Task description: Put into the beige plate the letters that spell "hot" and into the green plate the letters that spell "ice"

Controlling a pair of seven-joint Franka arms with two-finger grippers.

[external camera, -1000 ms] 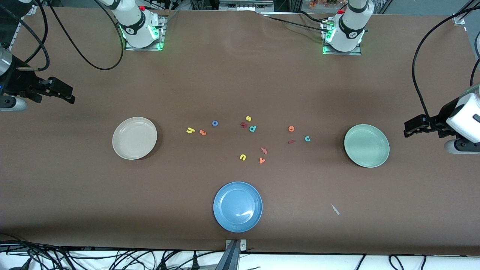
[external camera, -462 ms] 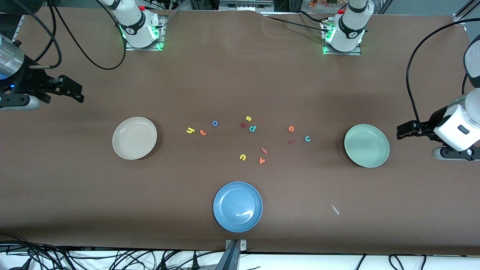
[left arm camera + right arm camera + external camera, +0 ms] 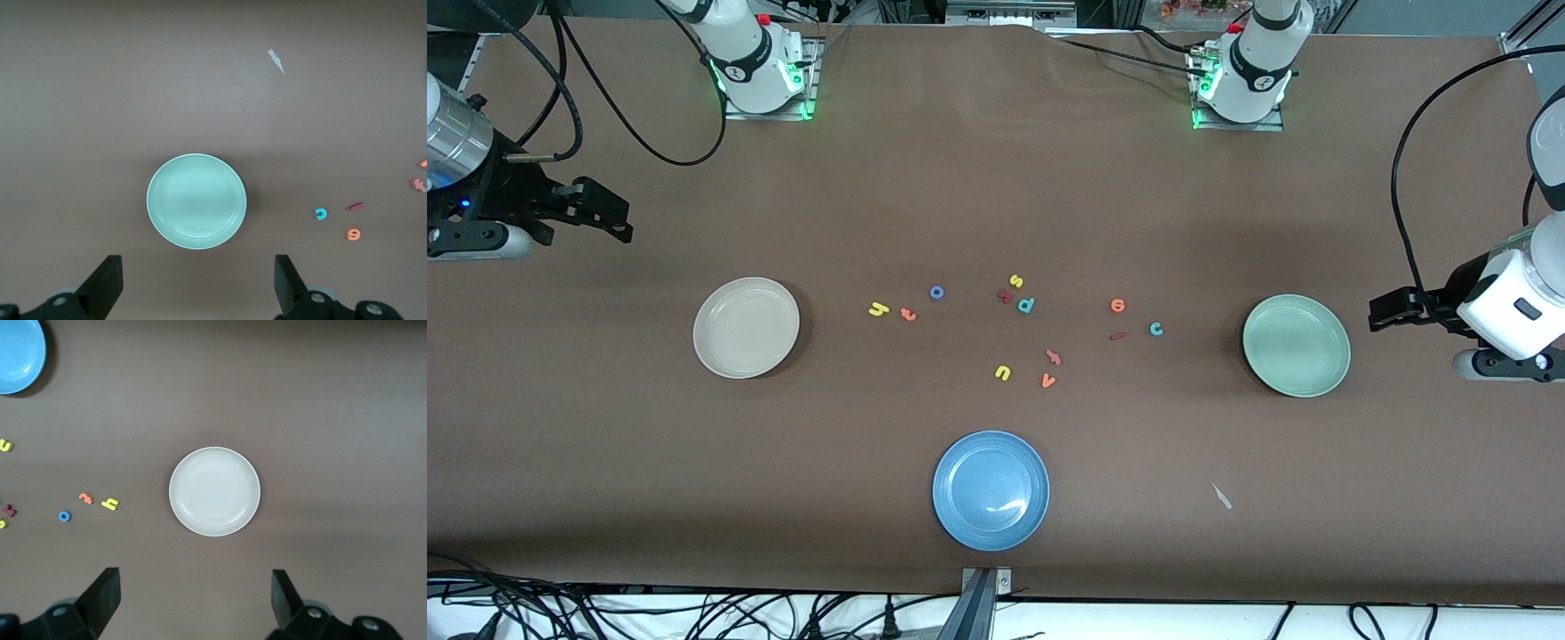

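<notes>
The beige plate (image 3: pixel 746 327) lies toward the right arm's end of the table, the green plate (image 3: pixel 1296 345) toward the left arm's end. Between them lie a yellow h (image 3: pixel 879 309), orange t (image 3: pixel 908 314) and blue o (image 3: pixel 936 292), then an orange e (image 3: pixel 1118 305), dark red i (image 3: pixel 1118 336) and teal c (image 3: pixel 1156 329). My right gripper (image 3: pixel 609 220) hangs open and empty off the beige plate (image 3: pixel 214 491). Near the green plate (image 3: pixel 197 201), my left gripper (image 3: pixel 1383 311) is also open and empty.
A blue plate (image 3: pixel 991 490) sits nearest the front camera. In the middle lie other letters: yellow s (image 3: pixel 1016 281), teal p (image 3: pixel 1026 305), yellow u (image 3: pixel 1002 372), orange v (image 3: pixel 1048 380). A small pale scrap (image 3: pixel 1221 496) rests nearer the camera than the green plate.
Both grippers have drifted a little inward toward their plates, still open. Plates and letters have not moved.
</notes>
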